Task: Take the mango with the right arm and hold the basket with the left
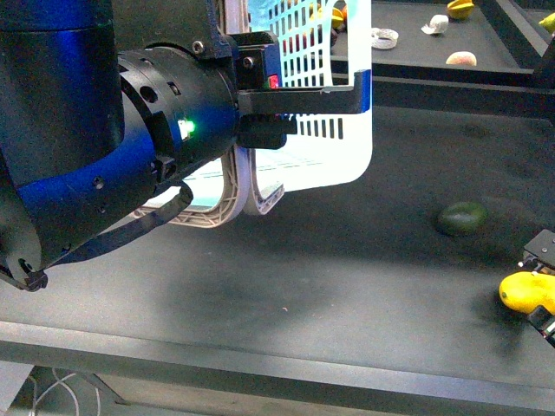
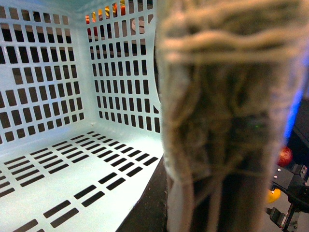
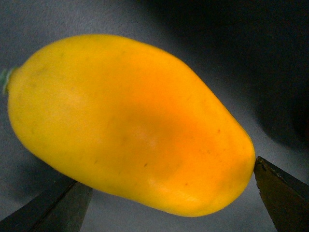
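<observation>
The pale turquoise basket [image 1: 321, 121] is tipped up at the top middle of the front view, its slotted walls and two swing handles [image 1: 230, 204] showing. My left gripper [image 1: 342, 91], on the bulky black arm with a green light, is shut on the basket's rim. The left wrist view looks into the basket [image 2: 58, 159] past a blurred handle [image 2: 222, 116]. The yellow mango [image 1: 525, 291] lies at the right edge on the dark table, held in my right gripper [image 1: 542, 290]. In the right wrist view the mango [image 3: 125, 121] fills the frame between two black fingertips [image 3: 282, 191].
A dark green oval fruit [image 1: 461, 217] lies on the table just up-left of the mango. On the far shelf sit a tape roll [image 1: 384, 37], a pale object [image 1: 460, 59] and other small items. The table's front edge [image 1: 260, 360] runs along the bottom.
</observation>
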